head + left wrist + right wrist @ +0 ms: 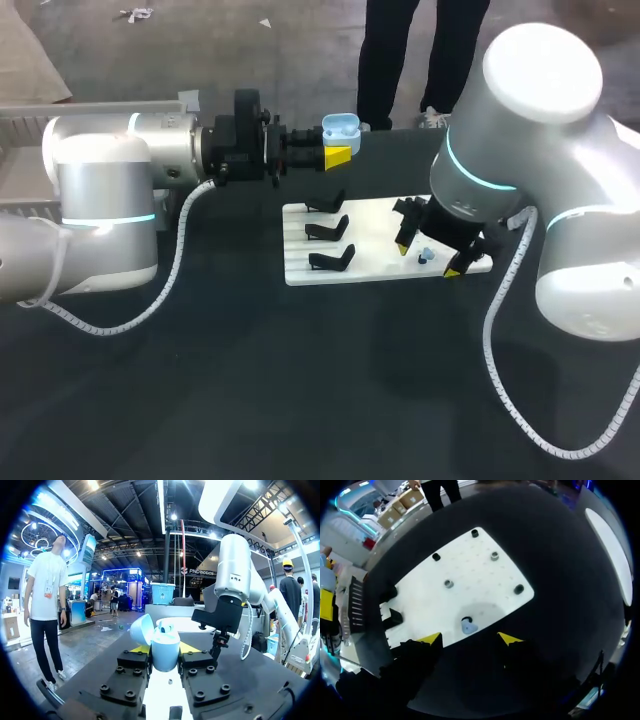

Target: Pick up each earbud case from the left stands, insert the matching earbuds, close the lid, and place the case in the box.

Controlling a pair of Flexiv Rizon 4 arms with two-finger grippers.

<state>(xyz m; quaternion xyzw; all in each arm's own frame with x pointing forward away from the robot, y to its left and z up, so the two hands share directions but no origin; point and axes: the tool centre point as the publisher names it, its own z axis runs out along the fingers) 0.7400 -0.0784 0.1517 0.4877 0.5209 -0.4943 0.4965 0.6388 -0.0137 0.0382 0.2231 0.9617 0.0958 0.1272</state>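
Case (164,652) is a light, hard plastic shell, smooth and likely slippery, its hinged lid (141,629) standing open. Your left gripper (165,649) clamps the lower body from both sides, arm stretched level above the table (300,380); that low hold suits it, clear of the hinge. One earbud (468,627), tiny and easily flicked, lies on the white board (470,580). Your right gripper (470,639) hangs over it pointing down, fingers spread wide, seemingly not touching.
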